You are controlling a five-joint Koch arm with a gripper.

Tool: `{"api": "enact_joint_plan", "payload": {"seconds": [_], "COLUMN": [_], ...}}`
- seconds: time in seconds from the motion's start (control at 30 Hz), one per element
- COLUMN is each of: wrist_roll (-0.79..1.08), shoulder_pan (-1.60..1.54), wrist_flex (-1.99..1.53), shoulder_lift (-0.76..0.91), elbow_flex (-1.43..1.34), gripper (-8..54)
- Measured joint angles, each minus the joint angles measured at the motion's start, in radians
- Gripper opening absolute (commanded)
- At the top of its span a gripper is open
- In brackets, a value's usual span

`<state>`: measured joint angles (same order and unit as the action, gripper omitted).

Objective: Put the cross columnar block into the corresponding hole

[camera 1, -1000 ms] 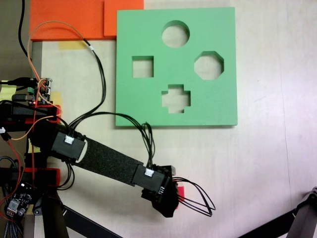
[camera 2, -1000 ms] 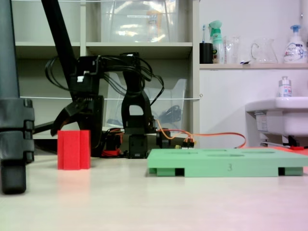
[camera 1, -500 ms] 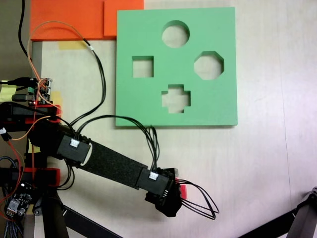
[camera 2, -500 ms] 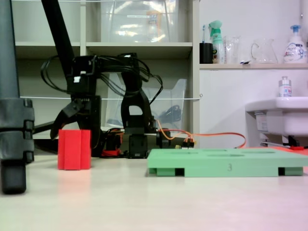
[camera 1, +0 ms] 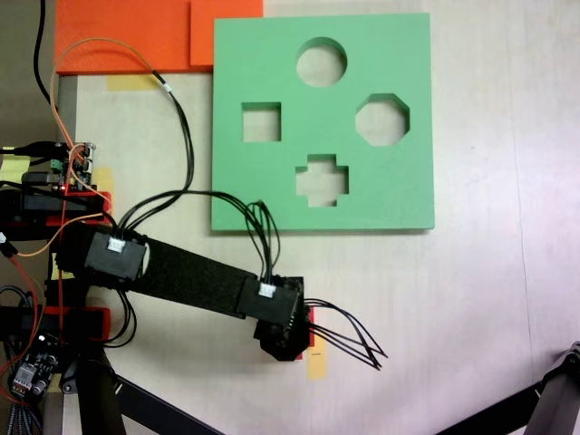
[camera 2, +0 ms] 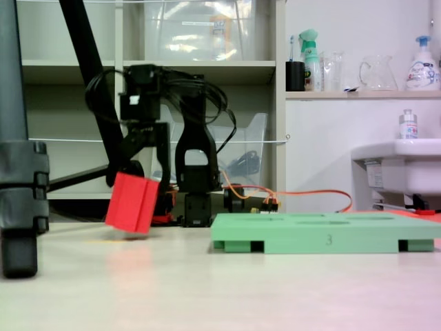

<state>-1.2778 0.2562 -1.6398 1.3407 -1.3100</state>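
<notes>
Gripping the cross columnar block (camera 2: 134,203), my pincer (camera 2: 131,181) has its jaws closed on the red block's upper part in the low side-on fixed view, left of centre; the block hangs tilted, its lower corner clear of the tabletop (camera 2: 220,289). In the fixed view from above, my pincer (camera 1: 288,337) sits in the lower middle of the frame, and just a thin red edge of the block (camera 1: 310,324) shows at the right side of my wrist, with a yellow tape mark (camera 1: 316,362) on the table just below it. Black wires (camera 1: 349,341) loop out to the right of the wrist. The green foam board (camera 1: 254,190) lies flat in the upper middle of that frame, apart from my pincer, and the corresponding hole (camera 1: 323,180) is in its lower middle part, open. In the side-on view the board (camera 2: 324,238) lies to the right of the block, well apart from it.
</notes>
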Motion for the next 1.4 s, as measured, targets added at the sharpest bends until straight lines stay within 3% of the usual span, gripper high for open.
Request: {"api": "enact_joint_plan", "payload": {"seconds": [0.23, 0.57, 1.4], "wrist_roll": [-0.152, -0.529, -0.787], "shoulder_pan": [-0.170, -0.577, -0.756], "wrist_flex": [-0.038, 0.011, 0.173], "shoulder_lift": [0.098, 0.080, -0.081], "elbow_flex": [0.023, 0.164, 0.167], "gripper": [16.5, 16.6, 16.8]}}
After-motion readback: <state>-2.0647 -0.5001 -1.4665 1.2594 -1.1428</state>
